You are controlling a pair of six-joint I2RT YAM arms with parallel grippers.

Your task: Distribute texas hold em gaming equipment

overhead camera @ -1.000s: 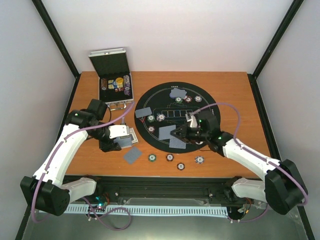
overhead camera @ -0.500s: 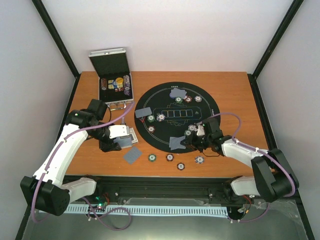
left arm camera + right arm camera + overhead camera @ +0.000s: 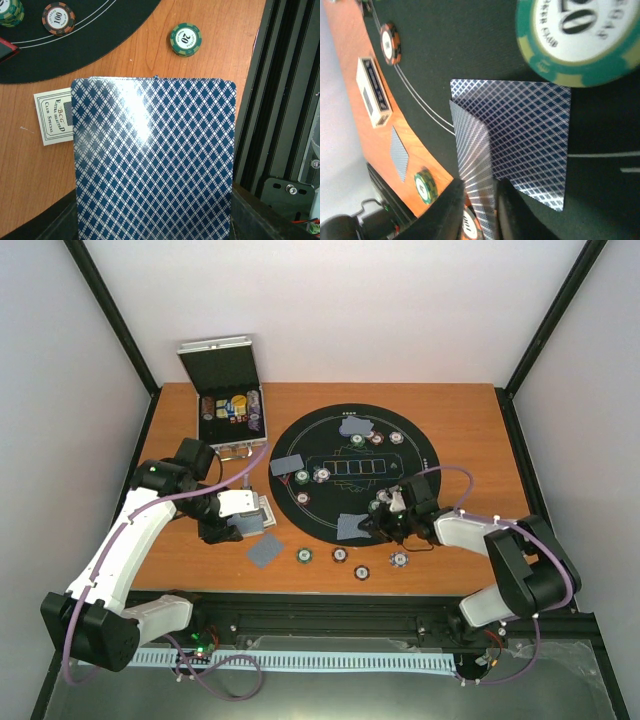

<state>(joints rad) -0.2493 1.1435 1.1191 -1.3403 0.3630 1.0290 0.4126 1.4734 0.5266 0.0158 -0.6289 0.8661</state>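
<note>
Drawn back toward the mat's (image 3: 470, 40) near edge, right hand (image 3: 481, 189) is letting go of a tilted card (image 3: 472, 160) over a second card (image 3: 530, 135) lying beside a green chip (image 3: 570, 35); left hand (image 3: 247, 518) is clamping the deck (image 3: 152, 155) above the worktop (image 3: 450, 410).

I'm driving this from afar, and it's plainly a robotics lab cell. Plain white panels (image 3: 340, 310) set in black frame posts (image 3: 112, 315) close in the wooden table (image 3: 460, 420) beyond my left pincer (image 3: 262, 520) and right pincer (image 3: 368, 528), and out to either side of them. Behind both pincers, along the near edge, runs a black slotted metal rail (image 3: 330, 615). A white cable tray (image 3: 330, 660) lies below it. Purple cables (image 3: 445, 469) loop off the arms.
</note>
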